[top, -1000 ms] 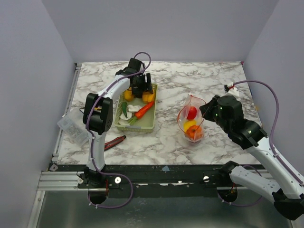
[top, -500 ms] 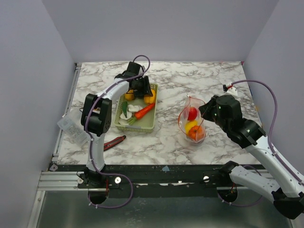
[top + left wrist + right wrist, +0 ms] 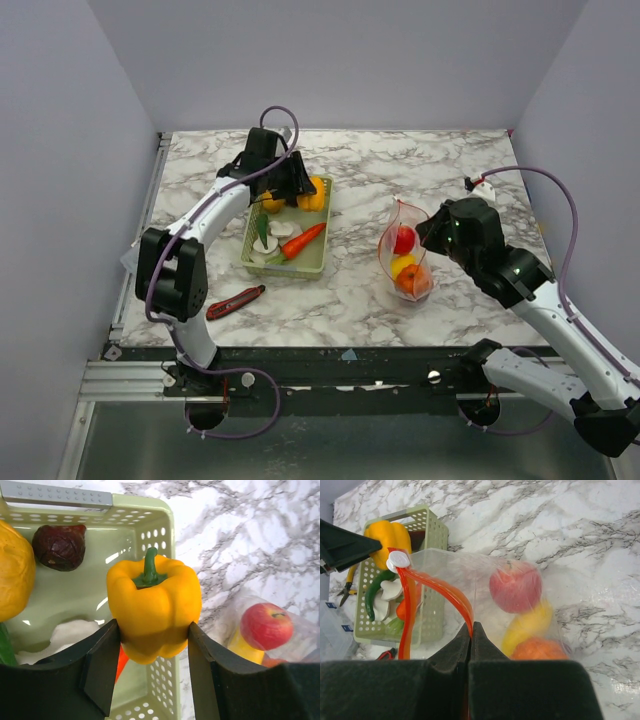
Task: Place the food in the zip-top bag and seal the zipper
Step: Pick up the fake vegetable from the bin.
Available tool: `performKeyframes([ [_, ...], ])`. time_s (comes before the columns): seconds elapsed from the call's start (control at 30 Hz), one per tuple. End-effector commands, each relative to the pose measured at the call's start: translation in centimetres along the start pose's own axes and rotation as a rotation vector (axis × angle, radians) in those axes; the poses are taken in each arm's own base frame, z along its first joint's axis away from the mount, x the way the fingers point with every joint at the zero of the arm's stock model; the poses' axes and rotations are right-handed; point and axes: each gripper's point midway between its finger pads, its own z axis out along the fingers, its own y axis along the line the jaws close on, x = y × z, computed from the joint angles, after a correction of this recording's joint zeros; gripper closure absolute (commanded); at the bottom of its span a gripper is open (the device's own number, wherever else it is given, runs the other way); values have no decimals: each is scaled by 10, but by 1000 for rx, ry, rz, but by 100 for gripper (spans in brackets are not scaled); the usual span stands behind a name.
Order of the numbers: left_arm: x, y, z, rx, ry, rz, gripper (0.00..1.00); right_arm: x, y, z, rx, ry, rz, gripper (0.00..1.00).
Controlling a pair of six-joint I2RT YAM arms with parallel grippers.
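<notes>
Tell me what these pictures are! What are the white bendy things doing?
Those are two robot arms bolted to a marble table. One picture looks down from above; the other two come from little cameras on each arm's wrist. The left gripper pinches a yellow toy pepper over a green basket holding more toy food. The right gripper is shut on the orange zipper strip of a clear bag, holding it open. Inside are an apple, a yellow fruit and an orange fruit. A red knife lies nearby.
</notes>
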Motion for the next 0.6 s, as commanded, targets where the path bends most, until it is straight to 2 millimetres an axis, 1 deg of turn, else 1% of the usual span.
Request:
performKeyframes([
  [0.0,-4,-30,-31,131,-45,-25,89,-10,11,-2,-35,-25,12,100],
  [0.1,-3,-50,-51,214,-51,-22,88,-11,10,-4,-35,-27,12,100],
  [0.23,-5,-73,-84,292,-95,16,89,-12,13,-4,-47,-32,11,99],
  [0.33,1,-86,-102,342,-111,39,89,-9,13,-1,-44,-25,8,100],
  [0.37,2,-93,-109,369,-121,52,88,-8,14,0,-48,-19,10,99],
  [0.43,6,-104,-121,396,-129,71,89,-7,16,1,-59,-11,11,100],
  [0.47,8,-106,-124,392,-135,81,89,-7,18,1,-66,-13,11,100],
  [0.57,16,-120,-136,415,-153,121,91,-10,21,0,-87,-27,18,100],
])
